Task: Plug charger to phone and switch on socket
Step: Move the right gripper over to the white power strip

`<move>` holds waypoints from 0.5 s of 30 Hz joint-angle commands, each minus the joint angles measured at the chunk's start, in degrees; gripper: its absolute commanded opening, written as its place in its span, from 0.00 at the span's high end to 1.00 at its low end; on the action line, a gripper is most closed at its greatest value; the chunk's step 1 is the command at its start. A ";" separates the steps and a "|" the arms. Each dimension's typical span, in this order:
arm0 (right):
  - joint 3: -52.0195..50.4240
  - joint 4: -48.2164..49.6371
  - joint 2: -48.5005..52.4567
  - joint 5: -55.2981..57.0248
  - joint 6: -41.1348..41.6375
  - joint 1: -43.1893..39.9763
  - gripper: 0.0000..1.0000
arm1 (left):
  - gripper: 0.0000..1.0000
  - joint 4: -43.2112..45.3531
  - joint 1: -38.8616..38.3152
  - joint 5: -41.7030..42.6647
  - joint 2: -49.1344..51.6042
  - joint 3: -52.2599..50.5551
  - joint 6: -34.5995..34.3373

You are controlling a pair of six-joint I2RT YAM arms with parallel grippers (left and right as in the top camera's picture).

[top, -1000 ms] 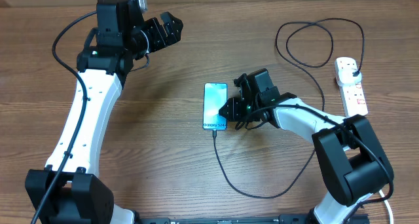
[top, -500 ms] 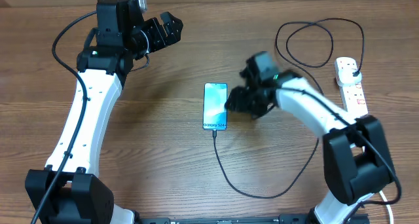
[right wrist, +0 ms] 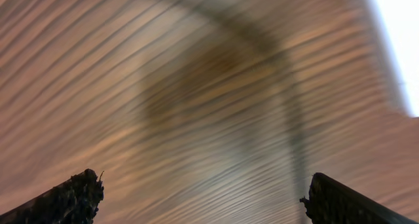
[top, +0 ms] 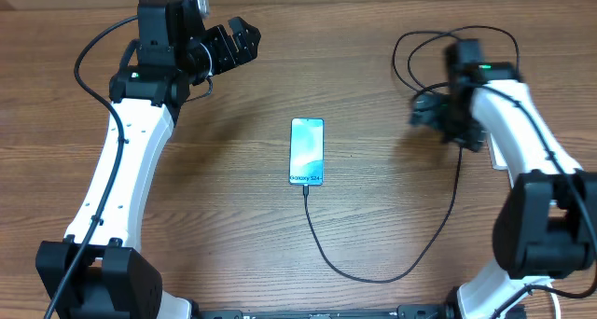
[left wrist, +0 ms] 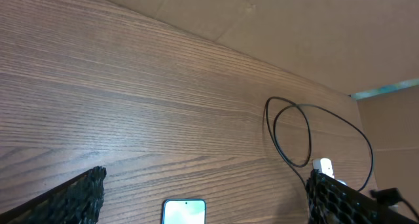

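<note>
My right hand [top: 431, 114] is released and empty. On its wrist camera the hand [right wrist: 206, 198] shows its 2 fingers [right wrist: 72, 198] at opposite edges of the picture, with streaked bench [right wrist: 131, 67] and the blurred dark cable between them. 1 second ago it sat just beside the right edge of the phone [top: 307, 151]. Now it has swung off to the right rear and is well apart from the phone, near the looped part of the charger [top: 322, 249]. That wrist view is badly smeared. The white band at its upper right is probably the socket [right wrist: 399, 40], though I can't be sure. From overhead my right arm [top: 522, 132] now covers the place where the socket lay.

The phone has not shifted. It lies flat in the middle of the bench [top: 233, 235], screen up. The charger's tip meets the phone's near short edge as before, and the cable curves away toward the right.

My left hand [top: 244, 41] is released too, empty, and in the same spot at the left rear as 1 second ago. Its own camera looks between the spread fingers [left wrist: 72, 198] at the phone's far end [left wrist: 183, 212], the charger's loop [left wrist: 291, 135] and a white corner of the socket [left wrist: 322, 165].
</note>
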 commanded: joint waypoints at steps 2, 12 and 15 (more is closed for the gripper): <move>0.94 1.38 -0.83 2.93 0.24 -7.30 0.00 | 0.00 0.04 -0.13 -0.39 -0.68 0.50 0.24; 0.52 7.43 -0.74 2.93 0.22 -21.09 0.00 | 0.00 0.04 -0.13 -0.39 -0.68 0.50 0.24; -0.72 10.78 -0.74 2.84 0.24 -23.45 0.00 | 0.00 0.04 -0.13 -0.39 -0.68 0.50 0.24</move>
